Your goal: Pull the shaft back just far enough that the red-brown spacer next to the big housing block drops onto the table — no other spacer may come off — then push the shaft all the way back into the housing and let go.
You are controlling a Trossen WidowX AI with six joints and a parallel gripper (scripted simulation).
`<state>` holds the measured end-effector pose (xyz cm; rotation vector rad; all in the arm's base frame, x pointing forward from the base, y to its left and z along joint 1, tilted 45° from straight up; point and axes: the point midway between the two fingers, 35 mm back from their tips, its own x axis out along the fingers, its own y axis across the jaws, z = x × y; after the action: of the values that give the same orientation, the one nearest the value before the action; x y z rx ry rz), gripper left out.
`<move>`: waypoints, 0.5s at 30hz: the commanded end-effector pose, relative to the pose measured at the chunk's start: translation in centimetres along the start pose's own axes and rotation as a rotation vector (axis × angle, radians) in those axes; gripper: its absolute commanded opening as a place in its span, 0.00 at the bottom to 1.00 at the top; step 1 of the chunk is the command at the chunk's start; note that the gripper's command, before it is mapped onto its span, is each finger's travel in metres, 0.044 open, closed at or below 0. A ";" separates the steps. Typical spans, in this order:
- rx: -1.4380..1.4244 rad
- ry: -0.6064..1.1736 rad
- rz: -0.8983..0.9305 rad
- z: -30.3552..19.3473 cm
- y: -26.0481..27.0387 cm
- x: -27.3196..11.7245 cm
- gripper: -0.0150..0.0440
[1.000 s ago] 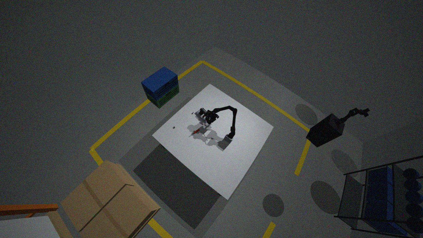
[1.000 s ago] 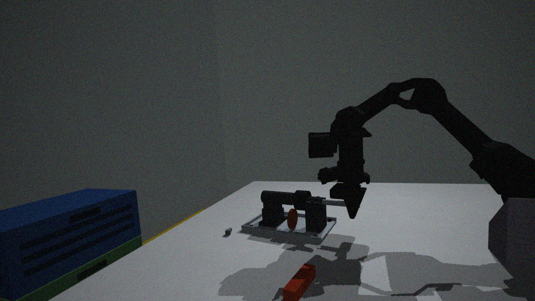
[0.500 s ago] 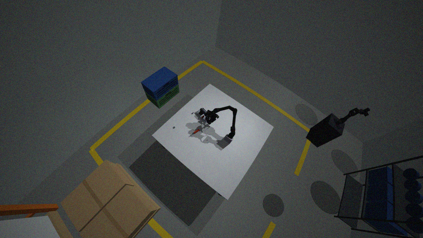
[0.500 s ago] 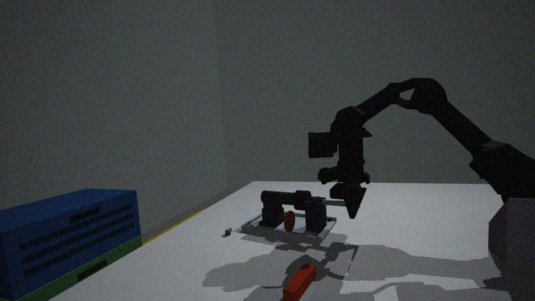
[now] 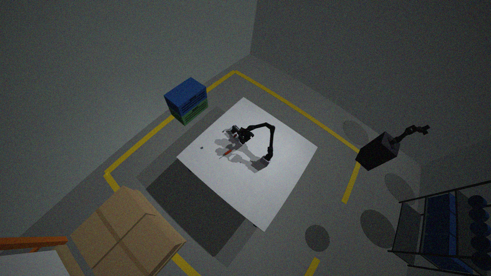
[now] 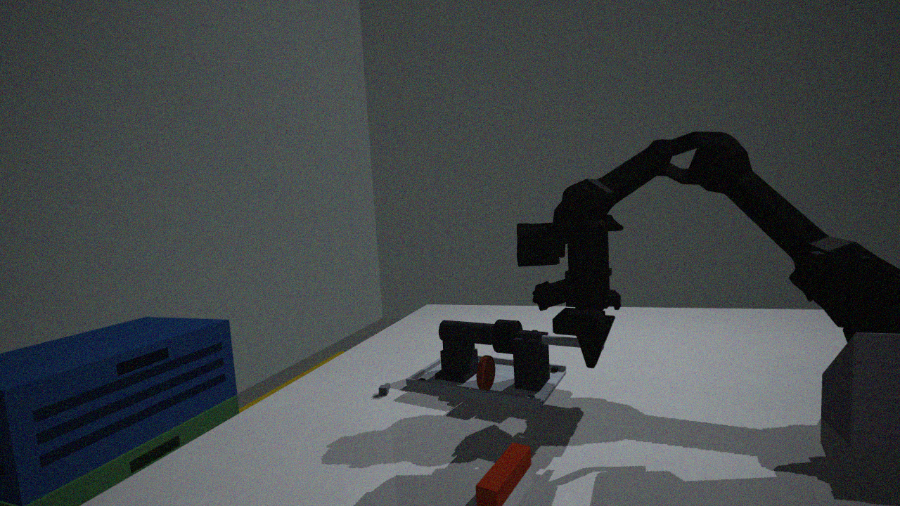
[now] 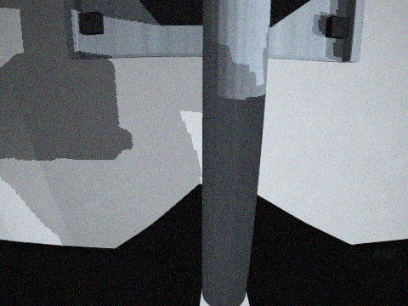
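Note:
My gripper (image 6: pixel 592 352) (image 7: pixel 218 194) points straight down and is shut on the pale metal shaft (image 6: pixel 562 341) (image 7: pixel 231 170), right of the fixture. The shaft runs left over the near support (image 6: pixel 531 366). The dark housing block (image 6: pixel 458 357) stands at the fixture's far left end, with a dark barrel on top. The red-brown spacer (image 6: pixel 485 372) is off the shaft and stands on edge, low between the two blocks, inside the grey base frame (image 6: pixel 462 391) (image 7: pixel 149 42). A wide dark collar (image 6: pixel 507 336) is still up on the shaft line. Single spacers in it and the shaft's inner end cannot be made out.
A red-handled screwdriver (image 5: pixel 227 151) (image 6: pixel 503 473) lies on the white table (image 5: pixel 274 192) in front of the fixture. A small grey part (image 6: pixel 382 391) lies left of the base frame. Blue and green crates (image 5: pixel 185 97) (image 6: pixel 126 384) stand beyond the table edge.

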<state>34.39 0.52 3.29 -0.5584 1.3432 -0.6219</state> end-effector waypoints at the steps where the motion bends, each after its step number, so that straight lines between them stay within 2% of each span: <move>1: -0.002 -0.001 0.001 0.2 0.0 0.0 0.25; 15: -0.002 -0.002 0.001 0.6 0.0 -0.1 0.25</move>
<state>34.83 0.52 3.35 -0.5578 1.3441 -0.6221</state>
